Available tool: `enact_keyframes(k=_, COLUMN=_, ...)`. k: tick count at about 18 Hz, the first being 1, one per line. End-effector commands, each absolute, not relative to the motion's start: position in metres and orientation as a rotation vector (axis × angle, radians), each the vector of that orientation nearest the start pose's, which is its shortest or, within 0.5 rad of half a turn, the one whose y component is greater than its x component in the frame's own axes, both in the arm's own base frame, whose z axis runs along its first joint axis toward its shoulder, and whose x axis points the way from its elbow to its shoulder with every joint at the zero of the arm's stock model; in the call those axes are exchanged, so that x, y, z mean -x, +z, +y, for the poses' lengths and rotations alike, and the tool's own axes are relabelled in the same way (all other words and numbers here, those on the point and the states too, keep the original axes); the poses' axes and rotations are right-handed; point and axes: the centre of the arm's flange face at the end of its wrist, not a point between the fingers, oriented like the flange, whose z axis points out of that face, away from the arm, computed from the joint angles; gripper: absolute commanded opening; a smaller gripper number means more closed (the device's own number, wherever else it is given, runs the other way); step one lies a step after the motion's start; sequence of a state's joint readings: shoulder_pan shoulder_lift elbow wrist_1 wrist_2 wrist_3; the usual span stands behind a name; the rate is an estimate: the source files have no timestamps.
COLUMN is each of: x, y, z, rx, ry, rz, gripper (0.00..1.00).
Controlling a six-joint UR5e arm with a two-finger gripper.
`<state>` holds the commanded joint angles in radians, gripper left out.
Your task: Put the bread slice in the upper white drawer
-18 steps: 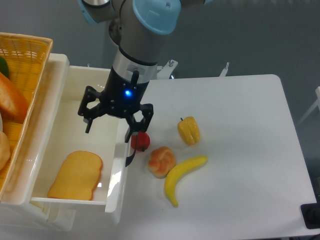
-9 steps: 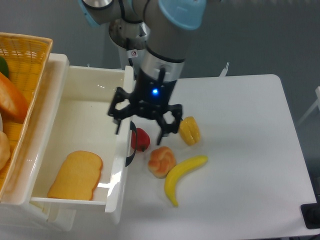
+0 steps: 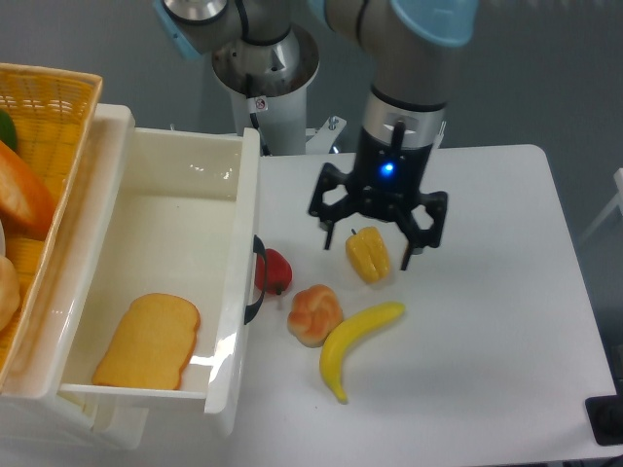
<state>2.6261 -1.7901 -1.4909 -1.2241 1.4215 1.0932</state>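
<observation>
While the bread slice [image 3: 148,341] lies flat on the floor of the upper white drawer [image 3: 171,146], down in the near end by the front wall, the claw [image 3: 378,235] is well off to its right, up over the bench [image 3: 487,321] and nowhere near touching it. Long axis of the slice runs on a diagonal, rounded top pointing up and right toward the drawer's handle [image 3: 255,280] side, flat bottom toward the lower left corner. Claw is spread wide with nothing in it, fingers high above the yellow pepper [image 3: 368,254]. Beyond the drawer wall there's a small red fruit [image 3: 275,272] right against the dark handle, then an orange bun [image 3: 315,313] and a banana [image 3: 352,342] close together. Yellow wicker basket [image 3: 44,117] sits against the drawer's left side. There's a small label on the robot's base column, too small to read.
</observation>
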Motion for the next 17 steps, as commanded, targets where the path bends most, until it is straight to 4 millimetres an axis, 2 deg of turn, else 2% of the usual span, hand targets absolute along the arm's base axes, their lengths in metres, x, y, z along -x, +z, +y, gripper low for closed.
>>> enact_keyframes(k=3, x=0.473, y=0.433, z=0.399, rx=2.976, ry=0.196, rz=0.135, gripper=1.0)
enact_keyframes(k=7, x=0.508, y=0.398, z=0.375, rx=3.054, ry=0.173, rz=0.348, gripper=1.0)
enact_keyframes(k=10, x=0.529, y=0.386, z=0.355, rx=3.086, ry=0.165, rz=0.399, gripper=1.0)
enact_keyframes(k=13, x=0.549, y=0.36, z=0.346, rx=3.109, ry=0.121, rz=0.499, gripper=1.0)
enact_keyframes(k=17, x=0.567, y=0.346, z=0.336, rx=3.121, ry=0.105, rz=0.513, gripper=1.0)
